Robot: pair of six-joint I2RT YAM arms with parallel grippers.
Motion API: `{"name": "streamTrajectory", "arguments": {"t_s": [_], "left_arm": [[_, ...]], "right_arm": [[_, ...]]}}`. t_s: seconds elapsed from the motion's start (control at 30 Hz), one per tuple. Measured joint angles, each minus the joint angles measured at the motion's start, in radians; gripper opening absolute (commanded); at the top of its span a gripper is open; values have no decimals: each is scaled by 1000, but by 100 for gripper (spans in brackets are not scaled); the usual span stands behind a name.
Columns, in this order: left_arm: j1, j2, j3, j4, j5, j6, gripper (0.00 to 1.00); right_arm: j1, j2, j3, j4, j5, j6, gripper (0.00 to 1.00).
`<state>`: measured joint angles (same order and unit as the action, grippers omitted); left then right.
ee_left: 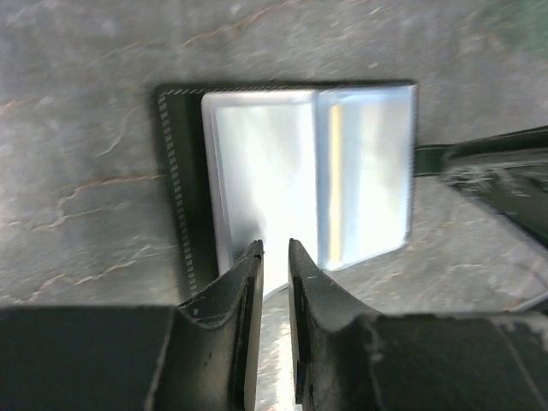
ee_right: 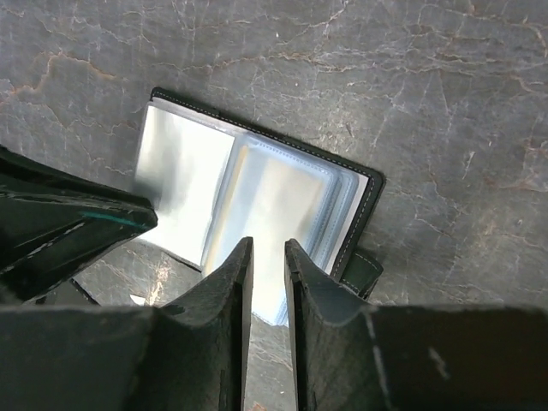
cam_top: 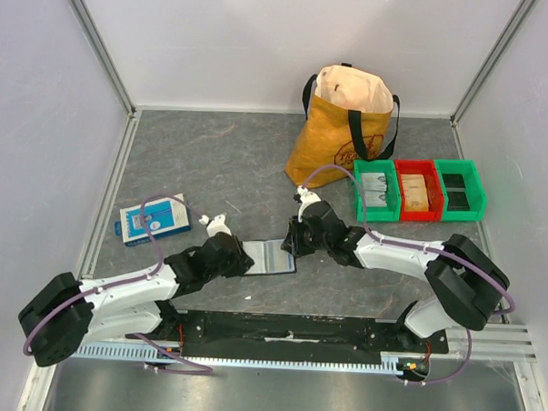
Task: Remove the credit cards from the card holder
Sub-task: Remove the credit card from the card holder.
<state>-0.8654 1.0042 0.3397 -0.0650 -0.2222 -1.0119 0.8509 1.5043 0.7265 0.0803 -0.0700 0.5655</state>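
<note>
Left wrist | card holder (ee_left: 287,175): black, stitched rectangle | glossy clear sleeves (ee_left: 368,171)

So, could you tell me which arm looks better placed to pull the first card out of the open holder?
Probably left. The left gripper appears slightly open over the edge of one flat pale page. The right gripper hovers over the stacked sleeves by the tab of the holder, better for steadying.

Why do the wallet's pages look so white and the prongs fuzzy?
Left wrist view: glare whitens the sleeves of the card holder; the left tool, too close, blurs. Right wrist view: same glare, right tool soft. Top view: evenly lit.
</note>
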Motion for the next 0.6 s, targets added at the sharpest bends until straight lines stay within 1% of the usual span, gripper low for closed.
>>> {"name": "streamTrajectory", "arguments": {"t_s": [0.13, 0.27, 0.6], "left_arm": [[6, 21, -58, 16, 7, -10, 21], [7, 16, -81, 62, 7, -24, 20], [7, 7, -100, 91, 7, -42, 19]], "right_arm": [[1, 0, -9, -2, 1, 13, 33], [1, 4, -12, -3, 6, 22, 35], [1, 45, -13, -7, 7, 30, 36]]}}
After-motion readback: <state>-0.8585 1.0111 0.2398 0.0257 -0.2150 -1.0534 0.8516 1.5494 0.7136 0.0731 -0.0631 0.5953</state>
